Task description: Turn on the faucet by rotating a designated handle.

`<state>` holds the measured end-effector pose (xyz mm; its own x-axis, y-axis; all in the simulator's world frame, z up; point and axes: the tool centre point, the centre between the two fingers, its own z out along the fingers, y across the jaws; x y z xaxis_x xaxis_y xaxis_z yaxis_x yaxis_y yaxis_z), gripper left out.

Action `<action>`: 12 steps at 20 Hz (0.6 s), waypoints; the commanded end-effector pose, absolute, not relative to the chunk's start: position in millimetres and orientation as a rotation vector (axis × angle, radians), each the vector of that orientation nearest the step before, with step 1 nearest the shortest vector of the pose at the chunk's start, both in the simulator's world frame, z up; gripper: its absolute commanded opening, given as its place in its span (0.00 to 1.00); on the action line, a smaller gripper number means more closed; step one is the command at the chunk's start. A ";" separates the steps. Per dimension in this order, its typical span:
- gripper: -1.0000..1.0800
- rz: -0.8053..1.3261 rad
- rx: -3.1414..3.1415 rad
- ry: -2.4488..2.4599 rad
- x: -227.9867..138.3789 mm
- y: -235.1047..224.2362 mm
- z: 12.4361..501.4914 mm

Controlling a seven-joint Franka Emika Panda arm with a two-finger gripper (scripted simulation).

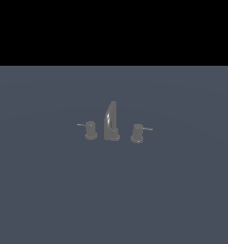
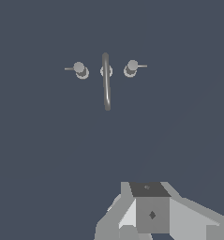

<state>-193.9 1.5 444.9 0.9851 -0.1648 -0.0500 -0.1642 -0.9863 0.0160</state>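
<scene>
I am hovering my gripper (image 2: 132, 232), whose jaws I cannot tell open or closed, well apart from the faucet (image 1: 110, 121), preparing to approach the handle (image 1: 138, 133) on the exterior view's right.

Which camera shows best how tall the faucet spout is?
The exterior view: it sees the spout from the side, rising and tapering above its round base. The wrist view looks down on it, so the spout appears only as a thin curved bar.
</scene>
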 end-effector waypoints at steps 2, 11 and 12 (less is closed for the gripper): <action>0.00 -0.079 3.120 -0.407 -168.0 -2.1 431.3; 0.00 -0.083 3.067 -0.851 -97.9 -16.8 382.0; 0.00 -0.084 3.056 -0.901 -90.6 -18.8 375.5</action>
<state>-102.0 -15.8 385.2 0.8647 -0.4985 -0.0612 -0.5006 -0.8653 -0.0252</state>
